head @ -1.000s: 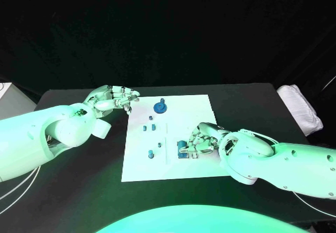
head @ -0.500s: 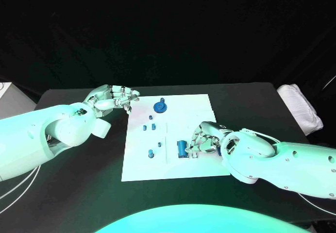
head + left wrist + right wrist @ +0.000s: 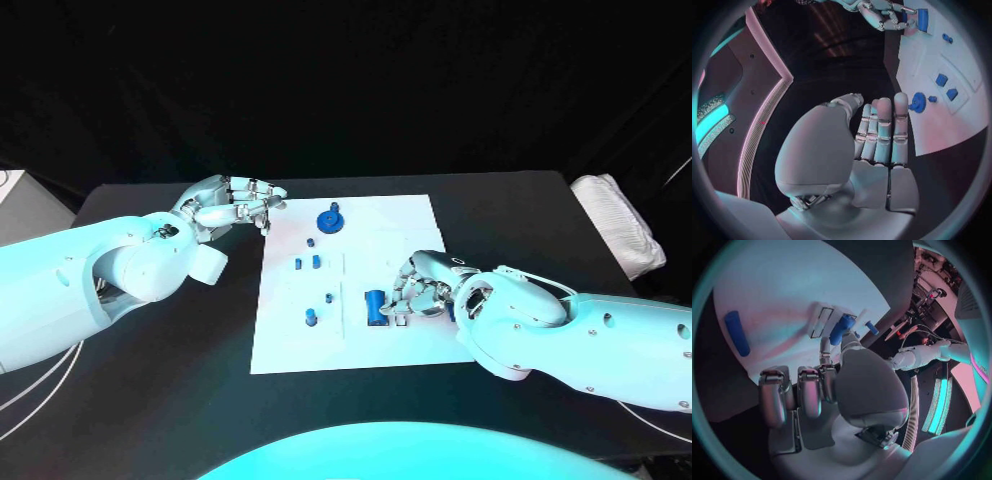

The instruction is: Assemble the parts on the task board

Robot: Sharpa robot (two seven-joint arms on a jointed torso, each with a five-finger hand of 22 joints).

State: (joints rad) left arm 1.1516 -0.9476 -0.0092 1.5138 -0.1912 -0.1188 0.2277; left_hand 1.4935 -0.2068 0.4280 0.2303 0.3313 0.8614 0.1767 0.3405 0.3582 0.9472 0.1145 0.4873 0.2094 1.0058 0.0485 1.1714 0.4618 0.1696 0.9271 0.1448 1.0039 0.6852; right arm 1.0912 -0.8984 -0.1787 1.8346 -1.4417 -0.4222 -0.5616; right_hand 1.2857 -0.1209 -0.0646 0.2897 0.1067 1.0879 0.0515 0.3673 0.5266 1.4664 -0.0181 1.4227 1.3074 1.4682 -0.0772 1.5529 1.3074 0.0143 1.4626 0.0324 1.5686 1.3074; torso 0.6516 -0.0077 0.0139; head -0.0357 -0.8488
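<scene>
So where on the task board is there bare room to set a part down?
The task board is bare along its far right side, beyond the round blue part, and along its near edge below the right hand. It is crowded mid-board, where small blue parts cluster and that hand touches a blue cylinder.

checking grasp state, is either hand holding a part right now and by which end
The right hand holds nothing; a blue cylindrical part lies beside its fingertips, on the task board. The left hand, fingers curled, holds nothing.
</scene>
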